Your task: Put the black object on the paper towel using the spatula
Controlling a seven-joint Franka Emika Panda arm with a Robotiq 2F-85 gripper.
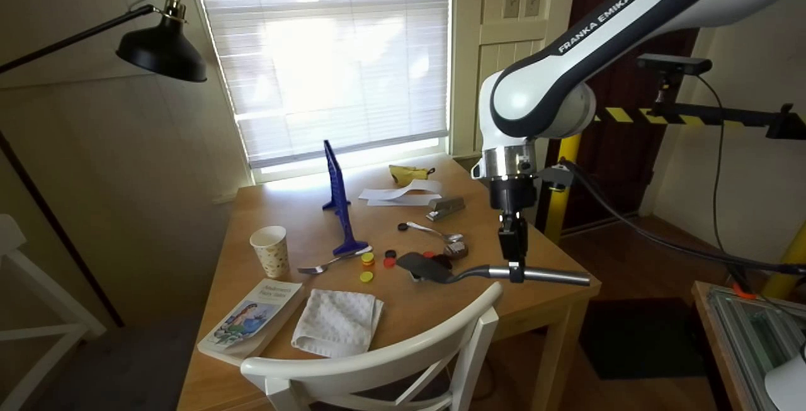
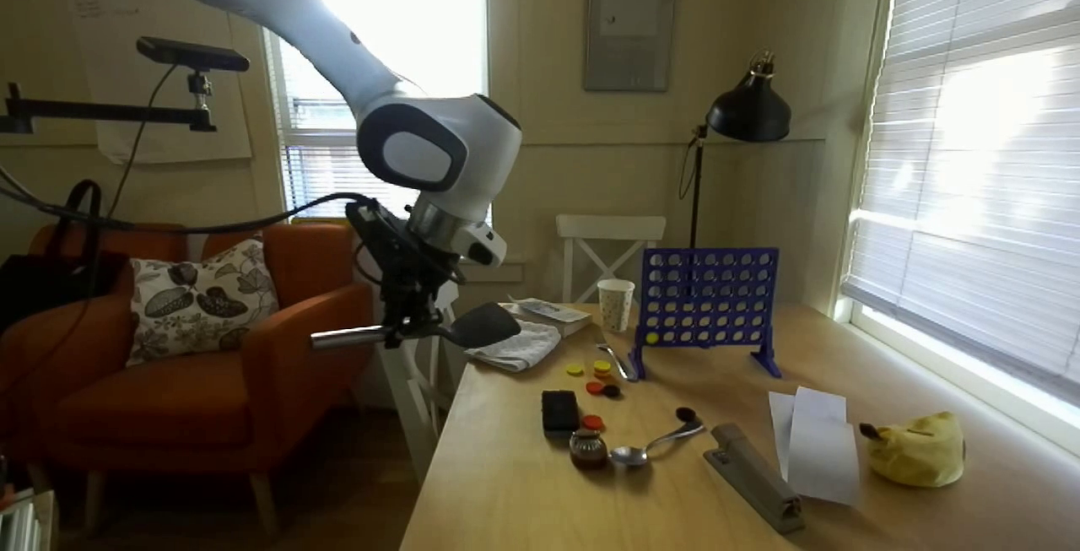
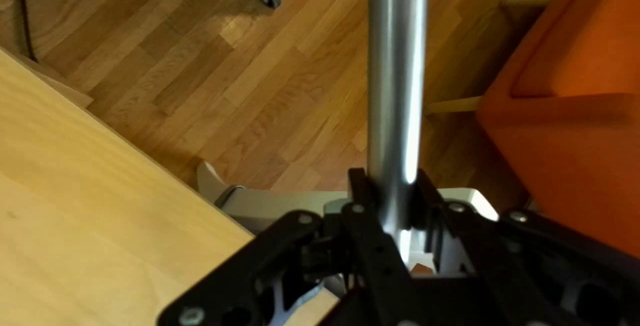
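Observation:
My gripper [image 1: 516, 271] is shut on the spatula's silvery handle [image 1: 554, 276], also in an exterior view [image 2: 395, 332] and the wrist view [image 3: 390, 186]. The spatula is held level in the air beside the table edge, above the white chair. Its dark grey blade [image 2: 485, 326] points away from the gripper. The black object [image 2: 559, 413] is a small oblong block lying on the table beside a small jar; in an exterior view [image 1: 442, 261] the blade partly covers it. The folded white paper towel [image 1: 340, 321] lies near the table edge, also in an exterior view [image 2: 527, 345].
A white chair [image 1: 403, 360] stands against the table edge. A blue upright game rack [image 2: 709, 298], a paper cup [image 1: 271, 250], a book [image 1: 252, 320], a fork [image 1: 327, 261], a spoon [image 2: 650, 448], a stapler [image 2: 755, 475], the jar [image 2: 588, 448] and several discs lie about the table.

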